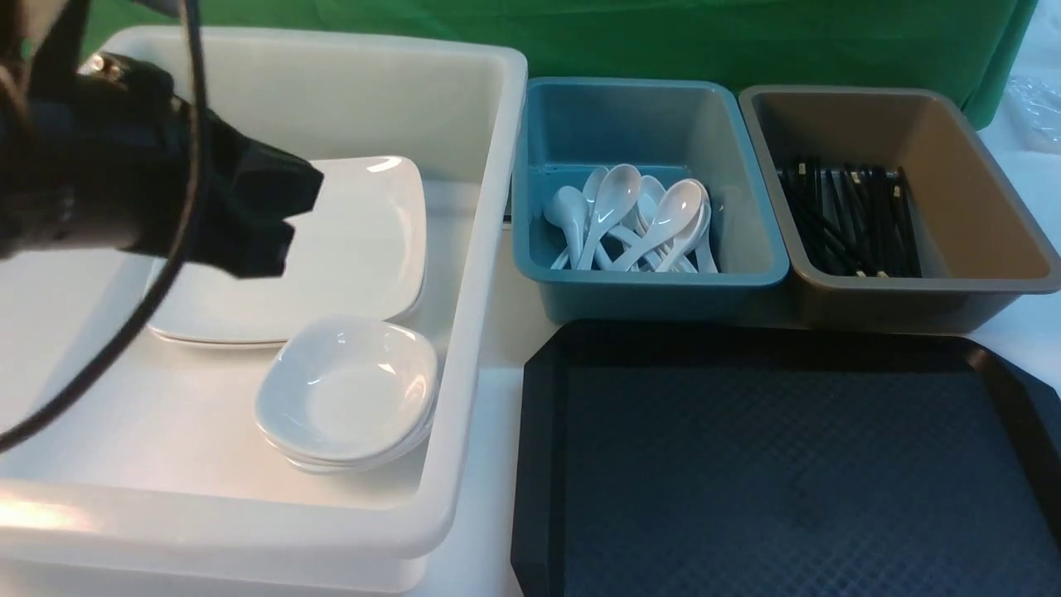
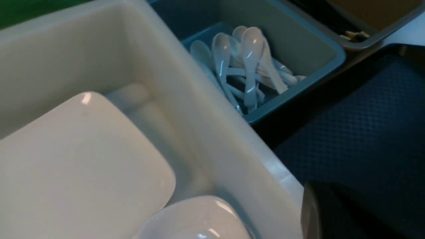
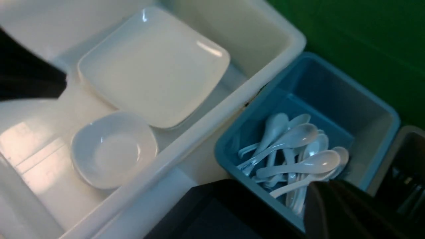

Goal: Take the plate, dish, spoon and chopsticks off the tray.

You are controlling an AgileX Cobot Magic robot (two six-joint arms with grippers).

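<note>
The plate point(image 1: 348, 240) lies in the white tub point(image 1: 464, 348), with small bowls point(image 1: 348, 394) stacked just beside it. The left gripper point(image 1: 282, 215) hovers over the plate's edge, closed and holding nothing (its tips look blurred). Beyond the tub, the blue tub point(image 1: 746, 265) holds spoons point(image 1: 638, 220), the brown tub point(image 1: 995, 274) chopsticks point(image 1: 845, 220). The tray point(image 1: 779, 464) is bare. The right gripper, out of sight, is closed.
</note>
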